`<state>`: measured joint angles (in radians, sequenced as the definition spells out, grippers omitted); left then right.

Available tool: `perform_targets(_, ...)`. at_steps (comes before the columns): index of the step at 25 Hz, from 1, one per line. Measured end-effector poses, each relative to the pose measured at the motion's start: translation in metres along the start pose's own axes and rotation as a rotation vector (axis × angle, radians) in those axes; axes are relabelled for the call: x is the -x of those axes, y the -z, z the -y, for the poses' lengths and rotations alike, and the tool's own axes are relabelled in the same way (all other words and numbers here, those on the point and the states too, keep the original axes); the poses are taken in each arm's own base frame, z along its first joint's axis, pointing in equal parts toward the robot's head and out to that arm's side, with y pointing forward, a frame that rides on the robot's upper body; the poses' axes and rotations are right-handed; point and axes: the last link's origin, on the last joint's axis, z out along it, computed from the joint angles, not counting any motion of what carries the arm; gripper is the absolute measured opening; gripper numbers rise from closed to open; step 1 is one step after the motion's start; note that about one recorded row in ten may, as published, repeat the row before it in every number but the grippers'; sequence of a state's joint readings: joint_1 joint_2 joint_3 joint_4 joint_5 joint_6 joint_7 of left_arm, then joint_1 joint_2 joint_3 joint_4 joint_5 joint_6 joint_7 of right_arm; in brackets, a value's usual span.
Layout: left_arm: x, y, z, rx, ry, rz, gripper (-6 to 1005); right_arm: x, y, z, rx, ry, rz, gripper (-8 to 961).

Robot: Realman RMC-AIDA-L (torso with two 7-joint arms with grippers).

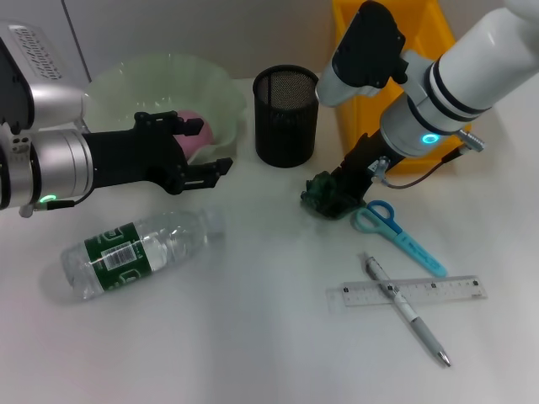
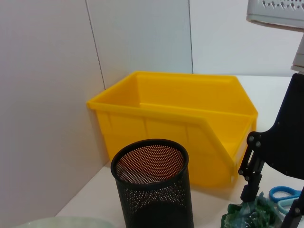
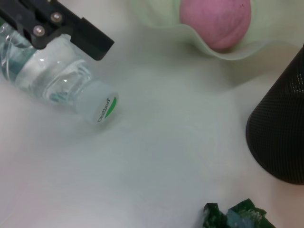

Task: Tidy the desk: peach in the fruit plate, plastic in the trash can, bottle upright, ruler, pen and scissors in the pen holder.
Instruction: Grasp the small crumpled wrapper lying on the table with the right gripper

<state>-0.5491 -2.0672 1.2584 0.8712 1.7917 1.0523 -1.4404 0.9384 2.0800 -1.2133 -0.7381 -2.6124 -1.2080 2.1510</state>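
The pink peach (image 1: 194, 139) lies in the pale green fruit plate (image 1: 126, 84). My left gripper (image 1: 215, 145) is open and empty, just in front of the plate. The water bottle (image 1: 139, 252) lies on its side below it. My right gripper (image 1: 344, 189) is down at the crumpled green plastic (image 1: 320, 194) on the table, which also shows in the left wrist view (image 2: 249, 214). The blue scissors (image 1: 396, 227), clear ruler (image 1: 408, 292) and pen (image 1: 413, 318) lie at the front right. The black mesh pen holder (image 1: 286, 116) is empty.
The yellow bin (image 1: 396, 34) stands behind my right arm, and the left wrist view shows it open-fronted (image 2: 175, 123). The pen lies across the ruler. In the right wrist view the bottle's cap (image 3: 102, 108) points toward the pen holder (image 3: 280, 137).
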Motion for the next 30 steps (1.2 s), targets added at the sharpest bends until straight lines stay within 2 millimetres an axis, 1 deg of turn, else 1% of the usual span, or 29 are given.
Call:
perform_targets(11,0.0001,-0.0011,-0.0003,-0.002,-0.004,0.003,733,0.0023,-0.0015,-0.0005,-0.011,-0.002,-0.005,610)
perform_targets(16,0.0002,-0.0016,-0.0005,-0.003,-0.006,0.005,727,0.0025,-0.0012,0.0001,-0.016,-0.003,-0.01,436)
perform_targets(21,0.0004,-0.0018,0.0002,-0.008,-0.007,0.007,722,0.0034,-0.0008,0.0004,-0.019,-0.009,-0.012,307)
perform_targets(30,0.0004,-0.0018,0.0005,-0.011,-0.007,0.007,722,0.0042,0.0,0.0002,-0.015,-0.008,-0.015,222)
